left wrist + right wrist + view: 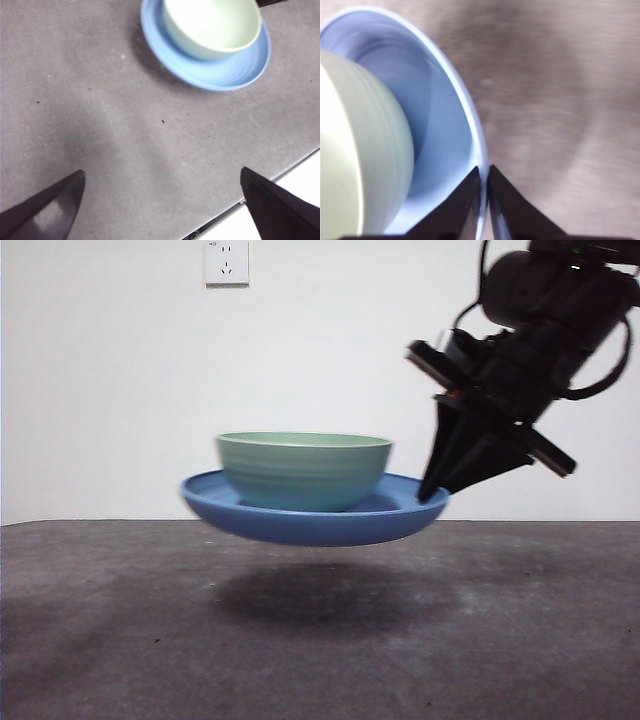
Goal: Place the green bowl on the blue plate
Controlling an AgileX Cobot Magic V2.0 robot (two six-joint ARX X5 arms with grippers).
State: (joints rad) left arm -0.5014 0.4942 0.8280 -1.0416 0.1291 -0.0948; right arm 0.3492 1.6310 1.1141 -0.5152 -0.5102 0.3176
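At centre frame: you see the blue plate hanging clear of the bench, with its shadow on the dark surface below.
Green bowl: your front view puts the green bowl upright in the plate's well, rim level, left of the plate's right edge.
Right end effector: you find the right end effector coming in from the upper right of the front frame, its black tips meeting the plate's right rim.
Right grip: your right wrist view shows the two jaws nearly closed, pinching the plate's thin rim between them, with the bowl wall at the left of that frame.
Left end effector: your left wrist view shows the left end effector spread wide with nothing between its jaws, well apart from the plate and bowl in the upper part of that frame.
Wall: you can spot a white socket at the upper left of the front frame.
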